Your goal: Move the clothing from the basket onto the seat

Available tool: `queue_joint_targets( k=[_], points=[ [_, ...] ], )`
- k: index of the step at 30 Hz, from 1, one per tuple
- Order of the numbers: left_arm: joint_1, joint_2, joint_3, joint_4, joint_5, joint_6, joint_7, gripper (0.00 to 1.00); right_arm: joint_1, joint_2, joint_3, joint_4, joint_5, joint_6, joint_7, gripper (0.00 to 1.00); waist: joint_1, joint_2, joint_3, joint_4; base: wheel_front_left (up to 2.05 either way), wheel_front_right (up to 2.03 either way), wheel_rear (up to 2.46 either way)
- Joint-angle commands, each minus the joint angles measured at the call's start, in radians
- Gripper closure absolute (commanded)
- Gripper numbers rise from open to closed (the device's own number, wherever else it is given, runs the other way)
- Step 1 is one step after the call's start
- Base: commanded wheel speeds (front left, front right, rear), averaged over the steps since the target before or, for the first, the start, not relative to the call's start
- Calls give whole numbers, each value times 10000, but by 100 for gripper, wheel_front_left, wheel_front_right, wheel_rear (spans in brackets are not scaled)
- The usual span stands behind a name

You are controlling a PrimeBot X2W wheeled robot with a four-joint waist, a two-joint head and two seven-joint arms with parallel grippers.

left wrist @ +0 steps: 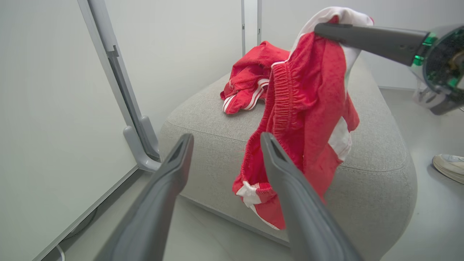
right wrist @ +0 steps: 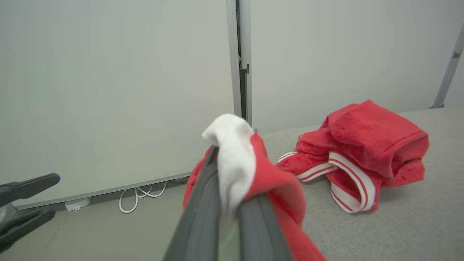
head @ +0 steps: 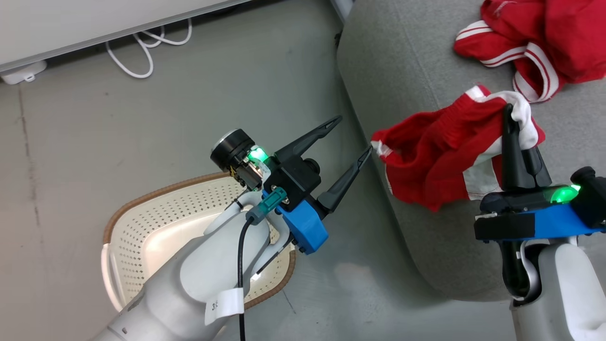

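1. head view: the right gripper is pinched tight on a white-trimmed fold of the red shorts. it holds that fold up while the rest drapes over the rounded edge of the seat. we judge the high pinch is meant to carry the cloth clear of that edge. the left gripper is spread wide with nothing in it, and it hovers over the floor between the basket and the seat. one tip is just beside the shorts' hem; we cannot tell whether it touches. the basket stands on the floor, apart from the seat, and the part we see past the left forearm holds no clothing. the other red garment lies crumpled further in on the seat, so we judge one piece placed and this one nearly so.
2. left wrist view: the shorts hang by one corner from the right gripper, with the elastic waistband running downward. the lower hem dangles in front of the seat's side rather than resting on top. the left gripper's parted fingers frame that hem, placed, we think, to steady it. a person's shoe rests on the floor at the far right.
3. right wrist view: the two fingers press together with white and red cloth bunched over their tips. the striped garment sits on the seat beyond, apart from the shorts. we reckon the shorts need to go further in before they are let go, or they may slide off the edge.
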Motion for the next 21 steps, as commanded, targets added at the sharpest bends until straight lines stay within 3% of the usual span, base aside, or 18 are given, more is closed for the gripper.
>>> queue_joint_targets(
  k=[1, 13, 21],
  points=[
    [36, 74, -11, 14, -54, -11, -30, 0, 104, 4, -32, -50, 39, 1, -7, 100, 0, 0, 7, -114, 0, 0, 0],
    [-24, 128, -66, -14, -133, -11, -30, 0, 69, 4, 79, 43, 81, 1, -7, 100, 0, 0, -81, -191, 0, 0, 0],
    [-201, 223, 175, -134, 19, -11, -30, 0, -774, 4, 375, -56, -282, 1, -7, 100, 0, 0, 307, -30, 0, 0, 0]
  ],
)
